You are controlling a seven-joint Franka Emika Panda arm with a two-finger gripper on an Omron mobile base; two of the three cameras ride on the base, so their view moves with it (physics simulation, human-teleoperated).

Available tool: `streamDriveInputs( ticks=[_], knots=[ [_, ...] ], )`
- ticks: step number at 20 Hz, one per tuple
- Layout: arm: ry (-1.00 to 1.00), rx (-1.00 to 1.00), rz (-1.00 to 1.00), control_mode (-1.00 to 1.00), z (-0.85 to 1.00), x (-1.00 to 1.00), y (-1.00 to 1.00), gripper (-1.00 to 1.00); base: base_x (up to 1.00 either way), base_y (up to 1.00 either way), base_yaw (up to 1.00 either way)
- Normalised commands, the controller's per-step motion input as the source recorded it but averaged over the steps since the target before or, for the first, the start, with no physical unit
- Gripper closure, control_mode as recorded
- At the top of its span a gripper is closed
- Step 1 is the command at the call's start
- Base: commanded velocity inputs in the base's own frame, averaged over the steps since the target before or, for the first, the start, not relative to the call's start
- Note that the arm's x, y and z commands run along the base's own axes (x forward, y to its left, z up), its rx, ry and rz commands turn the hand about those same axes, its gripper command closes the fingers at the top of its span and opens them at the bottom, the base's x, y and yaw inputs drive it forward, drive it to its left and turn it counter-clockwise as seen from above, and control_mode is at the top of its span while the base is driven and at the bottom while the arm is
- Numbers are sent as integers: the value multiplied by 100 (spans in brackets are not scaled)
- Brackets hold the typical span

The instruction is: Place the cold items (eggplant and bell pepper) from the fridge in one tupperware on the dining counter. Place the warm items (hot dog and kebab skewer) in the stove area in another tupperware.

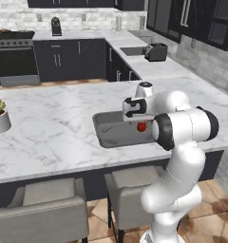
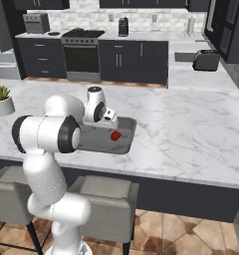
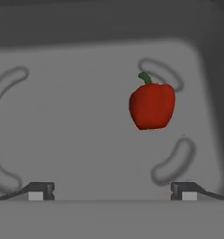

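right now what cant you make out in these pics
- Bell pepper: it shows only small in both base views.
- Tupperware: its near-left part is behind the arm in the right base view.
- Gripper: jaws open; the bottom edge of the hand view cuts the fingers to their tips.

Two base cameras sit behind the arm, left and right, looking forward and down; both take in the marble counter (image 1: 49, 133) and its grey tub (image 1: 106, 135). Hand camera close above the tub floor (image 3: 76, 121), facing straight in.
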Motion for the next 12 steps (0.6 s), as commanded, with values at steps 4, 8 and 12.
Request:
streamDriveInputs(
  ticks=[4, 8, 12],
  knots=[
    [-7, 0, -5, -100, 73, -87, 21, -100, 0, 0, 0],
    [-3, 0, 0, -100, 71, -100, 3, -100, 0, 0, 0],
    [0, 0, 0, -100, 69, -100, 0, -100, 0, 0, 0]
  ],
)
